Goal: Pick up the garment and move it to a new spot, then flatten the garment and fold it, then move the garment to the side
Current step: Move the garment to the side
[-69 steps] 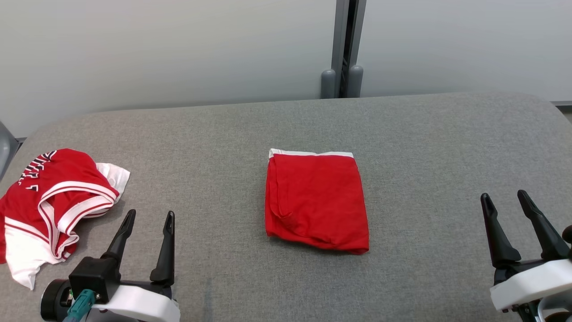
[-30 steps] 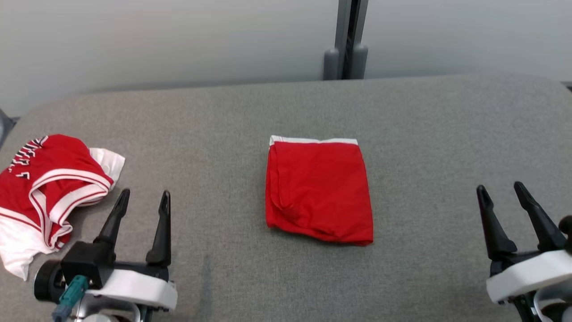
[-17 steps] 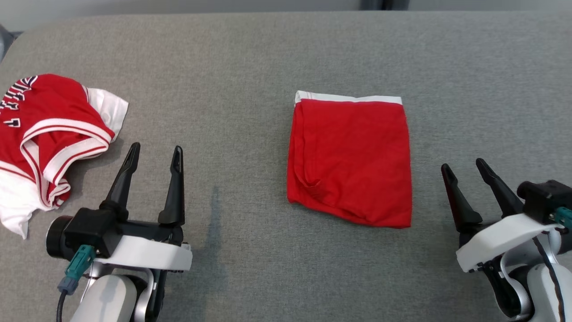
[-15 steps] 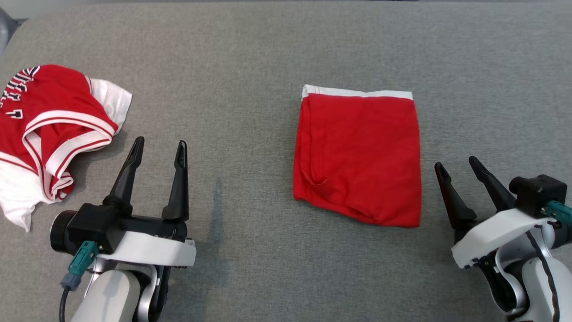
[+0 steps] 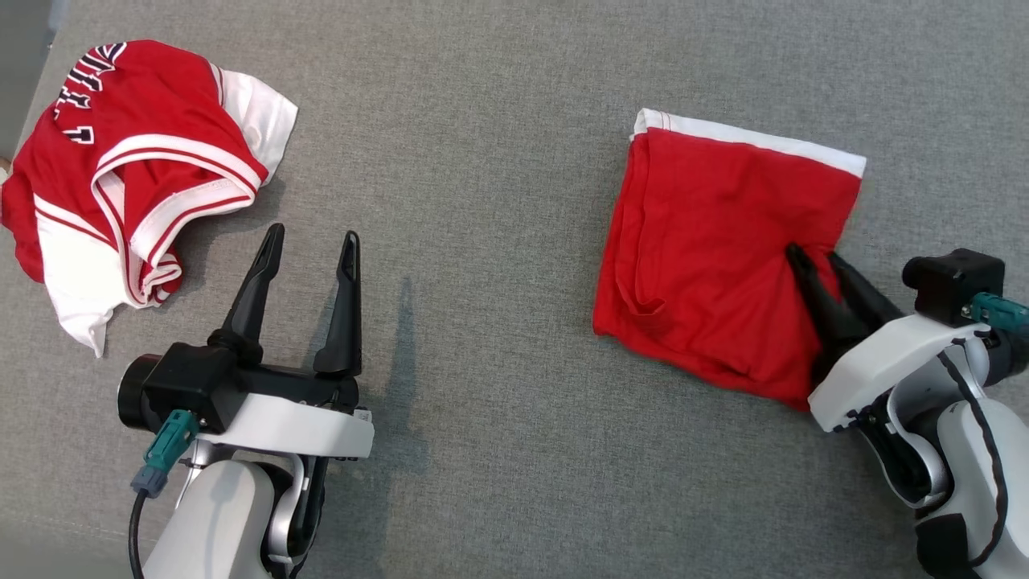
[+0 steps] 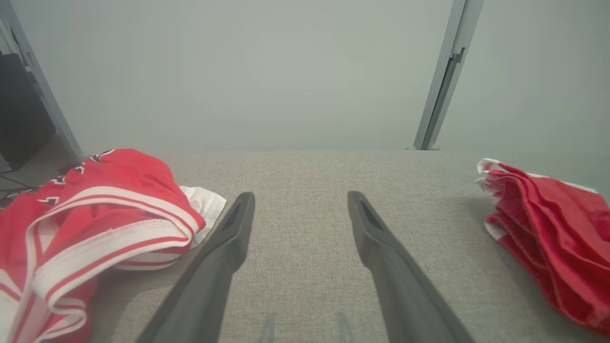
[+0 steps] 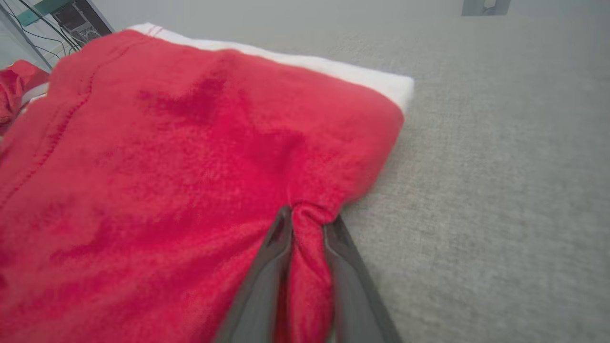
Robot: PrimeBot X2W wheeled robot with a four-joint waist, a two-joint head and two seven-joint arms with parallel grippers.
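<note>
1. We take this for a robotics lab or test room.
2. We see a wide table (image 5: 498,96) covered in plain grey fabric, set against pale, bare partition panels (image 6: 262,71) joined by a grey metal post (image 6: 443,81).
3. We make out a dark box (image 6: 21,109) and loose cables (image 7: 71,42) at the room's edge, too blurred to name further.
4. We find a folded red garment (image 5: 707,257) and a crumpled jersey (image 5: 137,145) on the table, near a robot arm's exposed teal connector (image 5: 165,450) and its cable.
</note>
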